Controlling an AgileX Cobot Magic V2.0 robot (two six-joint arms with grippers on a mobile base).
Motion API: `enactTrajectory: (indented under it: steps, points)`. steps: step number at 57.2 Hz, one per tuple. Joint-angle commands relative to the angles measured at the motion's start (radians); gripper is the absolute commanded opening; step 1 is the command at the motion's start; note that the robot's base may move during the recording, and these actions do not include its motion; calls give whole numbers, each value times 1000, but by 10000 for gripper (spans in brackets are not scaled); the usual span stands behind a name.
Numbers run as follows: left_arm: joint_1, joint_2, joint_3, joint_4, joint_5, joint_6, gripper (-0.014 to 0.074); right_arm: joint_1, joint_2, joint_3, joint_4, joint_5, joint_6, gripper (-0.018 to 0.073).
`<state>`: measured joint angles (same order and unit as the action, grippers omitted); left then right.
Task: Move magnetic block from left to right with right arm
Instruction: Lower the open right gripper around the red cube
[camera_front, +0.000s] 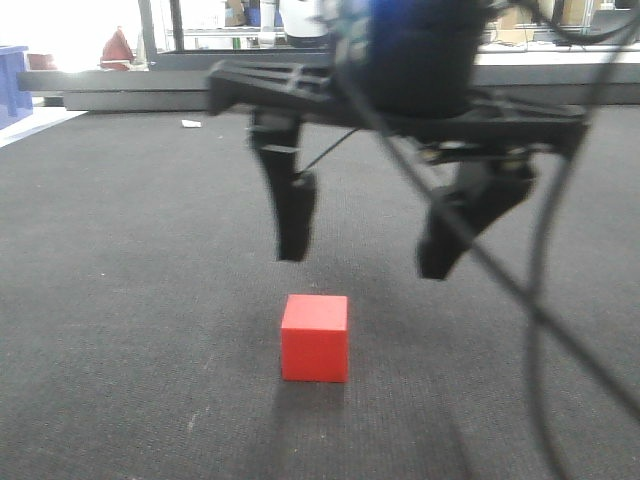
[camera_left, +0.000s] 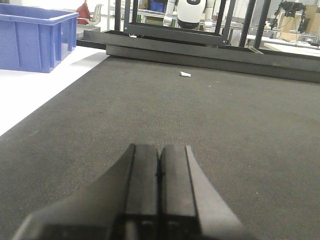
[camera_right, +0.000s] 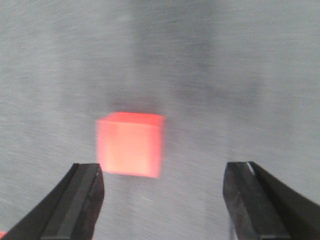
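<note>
Above the dark grey woven mat (camera_front: 120, 300), the right gripper (camera_front: 364, 262) hangs with its two black fingers (camera_front: 290, 215) spread wide apart and pointing down, holding nothing. One small bright-red matte cube, the magnetic block (camera_front: 315, 338), sits flat on the mat directly below. It is clear of both fingertips and closer to the finger that shows on the left in the front view than to the other. The right wrist view is blurred, but it shows the same: the single red cube lies on the mat between the two finger ends, nearer the one on the left of that view, and neither touches it. The block rests well away from the mat's far edge.

The left gripper (camera_left: 159, 150) is held well above the mat with its two black fingers pressed together, nothing between them. Ahead of it, one small white scrap (camera_left: 185, 74) lies on the mat near the far edge, just before a long black metal rail (camera_left: 225, 55) that runs along that edge. Past the mat's edge at the left of the left wrist view, one blue plastic crate (camera_left: 30, 42) stands on a white surface.
</note>
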<state>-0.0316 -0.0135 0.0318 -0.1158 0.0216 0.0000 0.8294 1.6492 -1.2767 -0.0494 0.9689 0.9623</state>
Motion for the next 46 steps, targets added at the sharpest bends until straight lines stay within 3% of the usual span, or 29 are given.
enactTrajectory:
  steps: [1,41,46]
  points:
    - [-2,-12,8,-3,-78,0,-126,13,4,-69,-8,-3,6,593]
    - [-2,-12,8,-3,-78,0,-126,27,165,-112,-8,0,8,587]
    - [-2,-12,8,-3,-78,0,-126,28,165,-112,-8,1,8,543]
